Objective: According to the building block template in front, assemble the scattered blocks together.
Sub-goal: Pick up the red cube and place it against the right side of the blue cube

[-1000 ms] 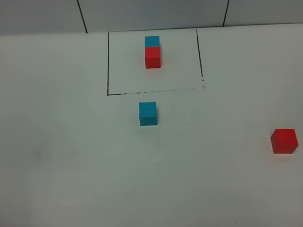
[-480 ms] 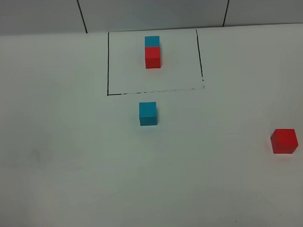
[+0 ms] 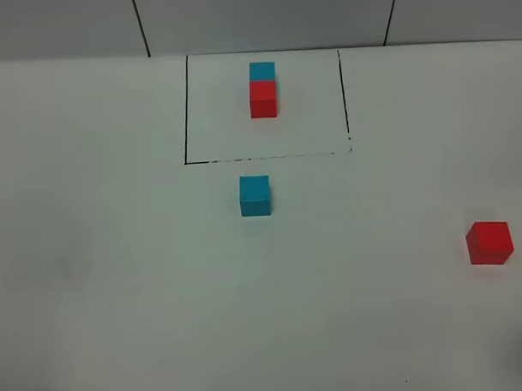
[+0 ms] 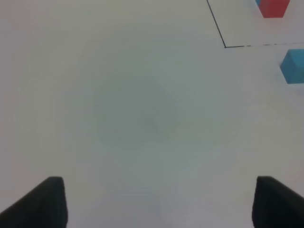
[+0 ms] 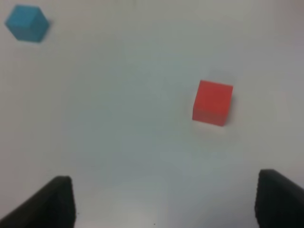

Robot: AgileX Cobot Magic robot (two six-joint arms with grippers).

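while the left end effector and right end effector hang with fingers spread wide, holding nothing, the red cube sits at 3 o'clock on the tabletop, the cyan cube near centre, the framed template at 12 o'clock.

Two cyan cubes are showing: framed cyan cube, loose cyan cube. Two red: framed red cube, loose red cube. One black rectangle.

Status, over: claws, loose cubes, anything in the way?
Left claw and right claw open, empty. Cyan cube just outside the frame; red cube far right, apart. Nothing seen between them.
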